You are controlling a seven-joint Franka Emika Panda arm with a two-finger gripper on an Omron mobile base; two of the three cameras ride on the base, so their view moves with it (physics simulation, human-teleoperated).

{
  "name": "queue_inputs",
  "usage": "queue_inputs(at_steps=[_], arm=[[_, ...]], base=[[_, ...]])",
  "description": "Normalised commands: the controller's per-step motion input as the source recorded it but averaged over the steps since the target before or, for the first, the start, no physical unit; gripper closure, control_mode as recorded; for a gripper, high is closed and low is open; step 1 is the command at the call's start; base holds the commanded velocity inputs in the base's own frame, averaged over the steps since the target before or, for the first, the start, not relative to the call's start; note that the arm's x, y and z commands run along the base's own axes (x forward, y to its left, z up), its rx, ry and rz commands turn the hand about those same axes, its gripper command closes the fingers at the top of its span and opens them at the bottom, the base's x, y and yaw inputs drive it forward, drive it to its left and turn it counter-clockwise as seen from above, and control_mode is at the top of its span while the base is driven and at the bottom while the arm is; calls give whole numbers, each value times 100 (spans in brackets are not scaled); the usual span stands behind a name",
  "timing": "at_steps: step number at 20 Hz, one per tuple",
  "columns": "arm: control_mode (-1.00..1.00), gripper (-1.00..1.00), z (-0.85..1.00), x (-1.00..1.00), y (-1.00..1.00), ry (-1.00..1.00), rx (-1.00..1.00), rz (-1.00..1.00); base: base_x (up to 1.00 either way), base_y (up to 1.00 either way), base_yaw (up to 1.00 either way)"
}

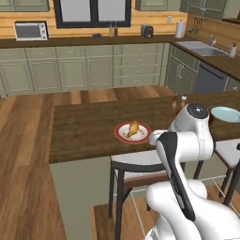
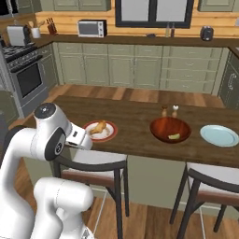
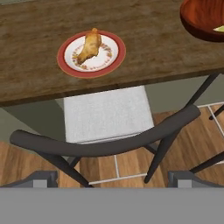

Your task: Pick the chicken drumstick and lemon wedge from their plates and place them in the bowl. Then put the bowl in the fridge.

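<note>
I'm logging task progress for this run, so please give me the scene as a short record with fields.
drumstick: chicken drumstick lies on the red-rimmed plate
lemon: lemon wedge already inside the wooden bowl
blue plate: light blue plate beside the bowl, nothing on it
gripper: gripper open, holding nothing, above a stool, short of the counter

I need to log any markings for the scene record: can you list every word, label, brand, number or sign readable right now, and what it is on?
None can be read.
microwave: the control panel is too small and blurred to read.
red-rimmed plate under the chicken drumstick: a speckled pattern, no text.
bowl, light blue plate, shakers, toaster: no lettering visible.
</note>
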Motion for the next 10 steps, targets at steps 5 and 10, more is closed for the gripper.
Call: queue_inputs(at_steps=[5, 10], arm=[[100, -100, 0, 0, 0, 0, 0, 0], [100, -100, 0, 0, 0, 0, 0, 0]], base=[[27, -38, 1], [12, -46, 0]])
